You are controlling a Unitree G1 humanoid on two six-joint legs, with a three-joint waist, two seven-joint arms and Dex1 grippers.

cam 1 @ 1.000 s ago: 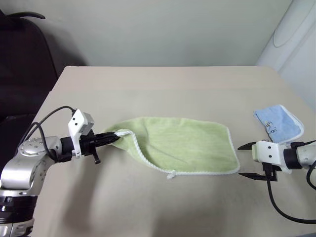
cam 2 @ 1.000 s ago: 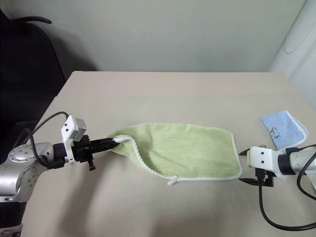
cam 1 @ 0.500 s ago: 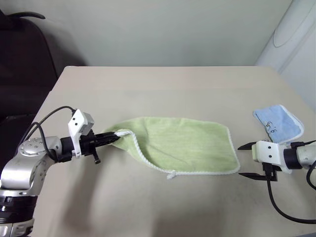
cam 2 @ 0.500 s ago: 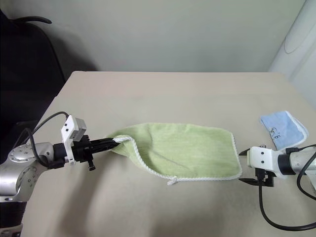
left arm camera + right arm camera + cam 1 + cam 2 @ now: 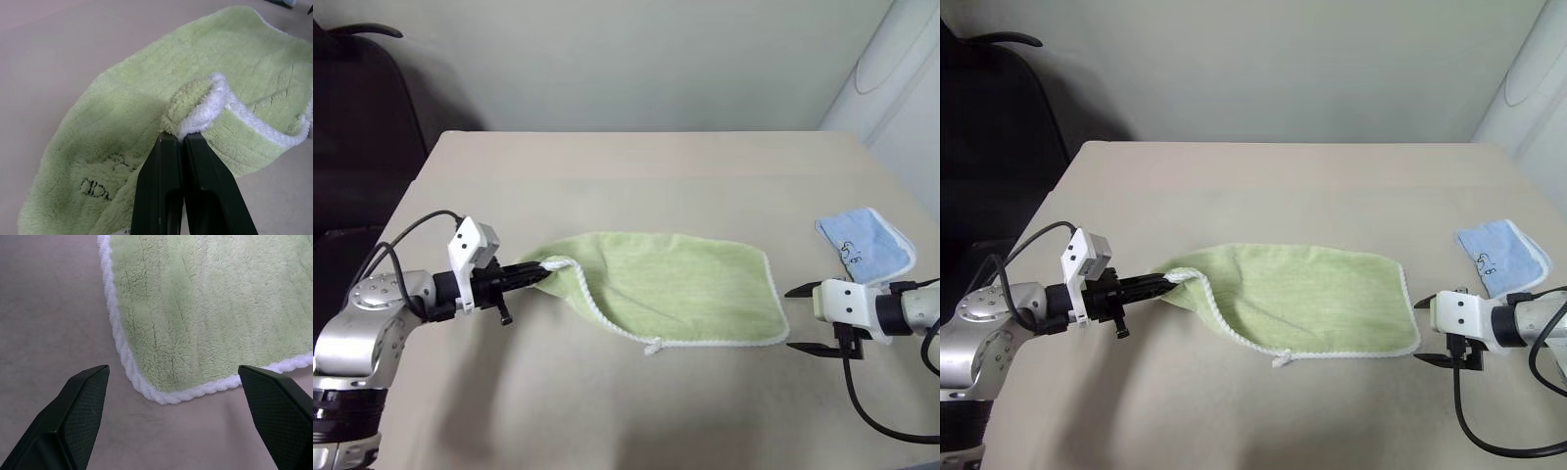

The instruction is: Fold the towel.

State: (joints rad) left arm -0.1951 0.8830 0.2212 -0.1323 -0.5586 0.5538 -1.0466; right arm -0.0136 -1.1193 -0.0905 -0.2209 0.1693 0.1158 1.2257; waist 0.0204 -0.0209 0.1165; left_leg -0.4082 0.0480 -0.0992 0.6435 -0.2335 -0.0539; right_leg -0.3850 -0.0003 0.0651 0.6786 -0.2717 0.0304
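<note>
A light green terry towel [image 5: 690,286] with white stitched edging is shown spread on the beige bench [image 5: 636,176], roughly midway between the two hands. Its left end is gathered to a point and lifted slightly off the surface, where it is clamped between the closed black fingers [image 5: 161,186] of the left hand [image 5: 540,272]. In the left wrist view, a fold of green pile and white edging is seen pinched at the fingertips, and some handwritten black marking [image 5: 95,187] is visible on the cloth close beside them; the writing cannot be read. From the pinched corner the towel widens to the right and lies flat, with its near edge curving down to a small white loop [image 5: 652,346] that rests on the bench.

The right hand [image 5: 801,319] is held just beyond the towel's right end, near its rounded near-right corner, and is pointed toward it. Its two fingers [image 5: 80,406] are spread wide apart, with nothing between them. In the right wrist view, the white-edged corner [image 5: 146,390] of the towel is framed between the two open fingers, with bare bench surface lying between the left finger and the cloth, and the right finger's tip overlapping the white edge.

A smaller light blue cloth [image 5: 864,243] with white edging is seen lying on the bench beyond the right hand, well apart from the towel.
</note>
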